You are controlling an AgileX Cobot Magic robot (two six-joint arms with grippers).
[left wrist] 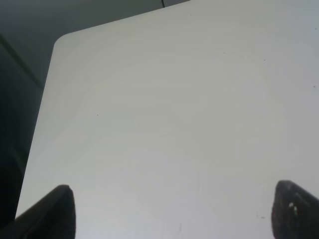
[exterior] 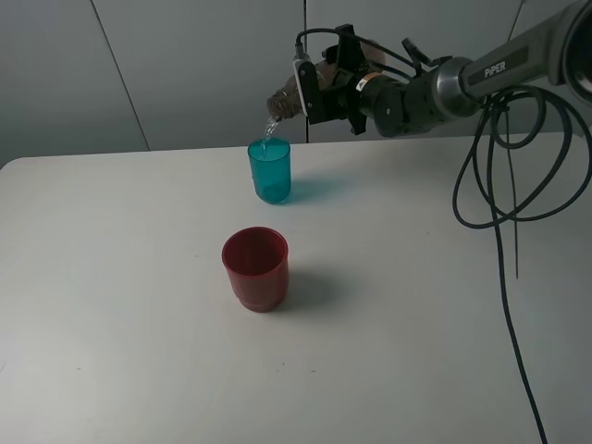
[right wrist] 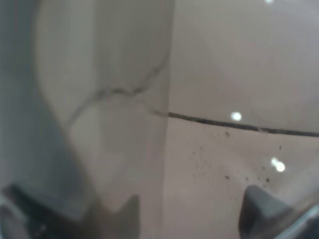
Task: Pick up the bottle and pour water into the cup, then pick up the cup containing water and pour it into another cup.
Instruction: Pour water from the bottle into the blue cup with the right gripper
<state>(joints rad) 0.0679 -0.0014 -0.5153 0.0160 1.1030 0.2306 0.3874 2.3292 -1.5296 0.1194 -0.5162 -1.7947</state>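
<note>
My right gripper [exterior: 319, 92] is shut on the smoky grey-brown bottle [exterior: 285, 100] and holds it tipped over, neck pointing down-left. A thin stream of water falls from the neck into the teal cup [exterior: 269, 173], which stands upright at the back of the table and holds water. The red cup [exterior: 255, 268] stands upright nearer the front, apart from the teal one. The right wrist view is filled by the translucent bottle [right wrist: 124, 99], with the right gripper [right wrist: 192, 219] around it. In the left wrist view my left gripper [left wrist: 174, 214] is open over bare table, holding nothing.
The white table [exterior: 111, 277] has a rounded far-left corner [left wrist: 62, 42]. Black cables [exterior: 504, 185] hang in loops from the right arm down across the table's right side. A grey wall stands behind the table.
</note>
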